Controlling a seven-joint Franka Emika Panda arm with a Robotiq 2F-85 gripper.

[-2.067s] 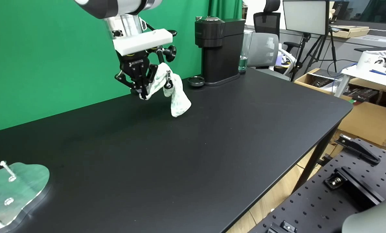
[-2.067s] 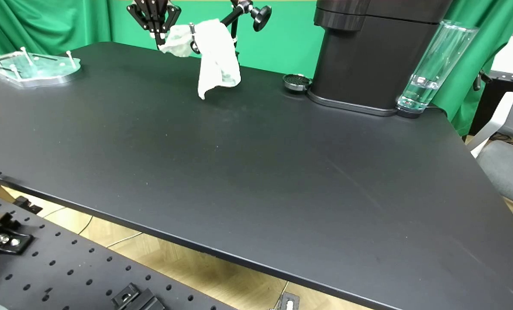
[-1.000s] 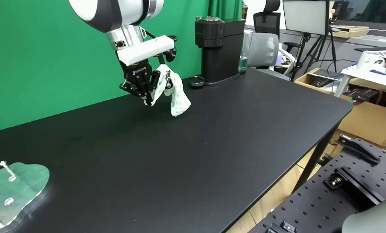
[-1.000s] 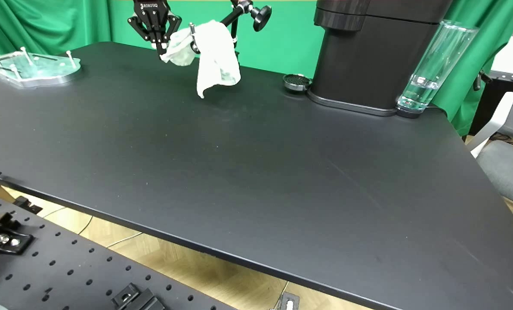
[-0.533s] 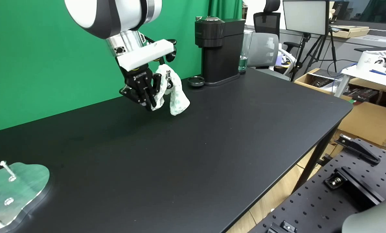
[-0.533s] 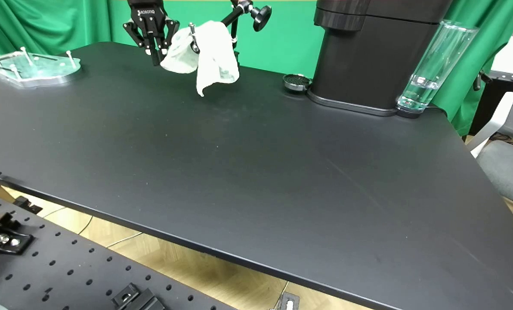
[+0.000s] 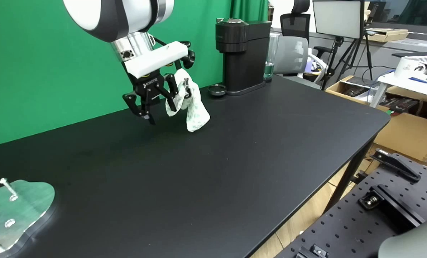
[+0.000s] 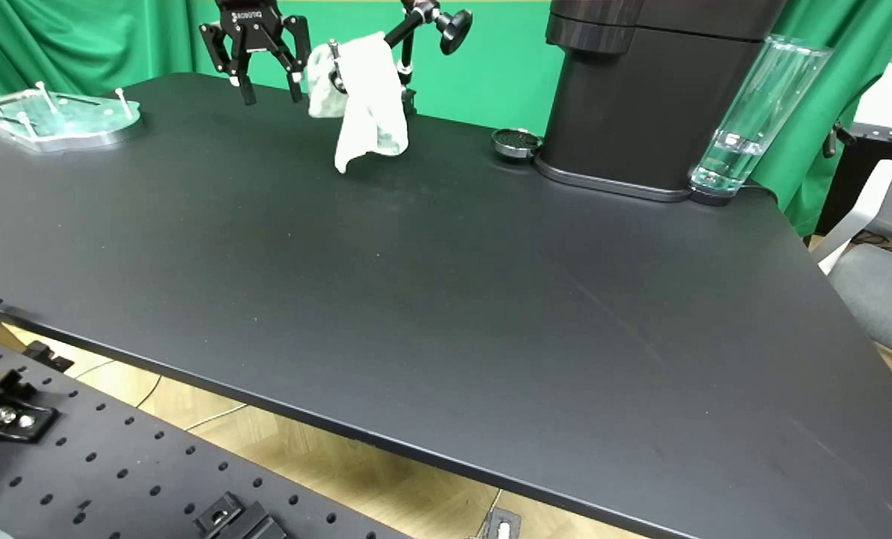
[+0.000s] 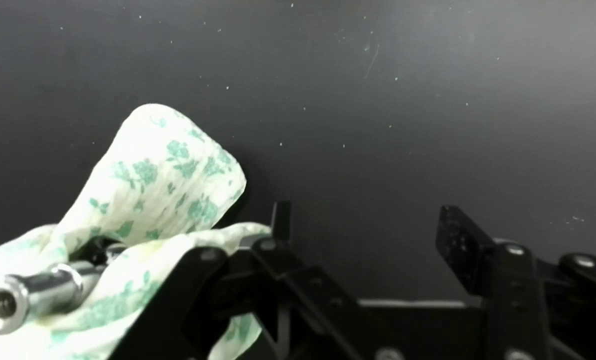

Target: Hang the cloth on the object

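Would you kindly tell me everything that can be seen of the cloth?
The cloth looks thin and soft, white with a green floral print. Creased, it hangs draped over the black support arm above the table; a metal fitting shows between two drooping parts, one reaching lower. The open gripper stands beside it, not gripping it; whether the two touch is unclear.

A white cloth (image 9: 160, 185) printed with green flowers bunches on either side of a hollow-ended metal post (image 9: 42, 295), a dark tabletop (image 9: 353, 120) behind, as a black gripper (image 9: 364, 229), jaws spread wide, hides part of the cloth.
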